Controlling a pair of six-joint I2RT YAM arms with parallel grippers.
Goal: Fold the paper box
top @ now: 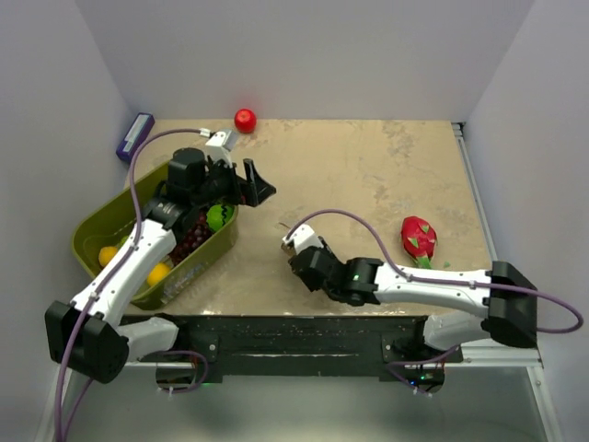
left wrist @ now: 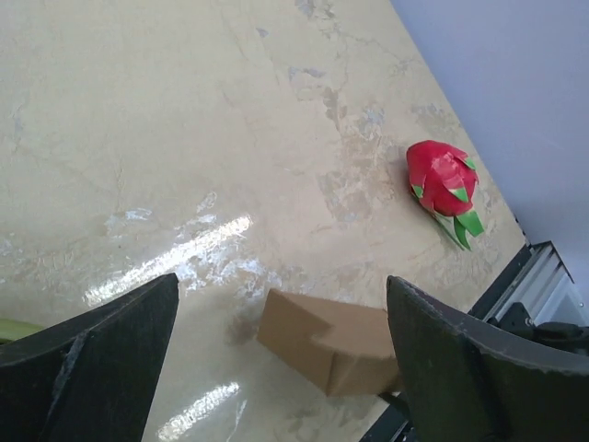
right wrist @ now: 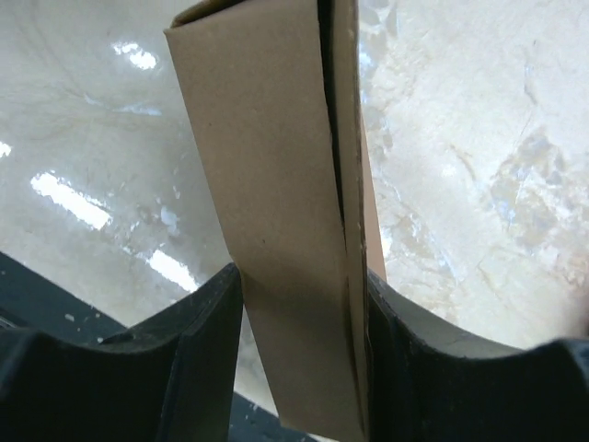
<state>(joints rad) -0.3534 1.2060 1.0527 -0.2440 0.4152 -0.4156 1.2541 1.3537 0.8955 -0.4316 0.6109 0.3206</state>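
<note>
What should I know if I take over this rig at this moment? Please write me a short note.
Left hand: open and empty, raised beside the green basket.
Right hand: shut on the paper box, near the front edge of the table.
Done: the box is folded into a slim rectangular shape.
Left: one long seam shows a dark gap. It probably needs pressing closed before the box is set down.

Layout: basket (top: 92,241) far left, fruit (top: 158,273) in it. The paper box (right wrist: 267,184) sits centre-near, between the fingers of right gripper (right wrist: 304,313). dragon fruit (top: 419,237) right of that. ball (top: 245,120) at back edge, small carton (top: 134,136) back-left by the wall (top: 101,92).
</note>
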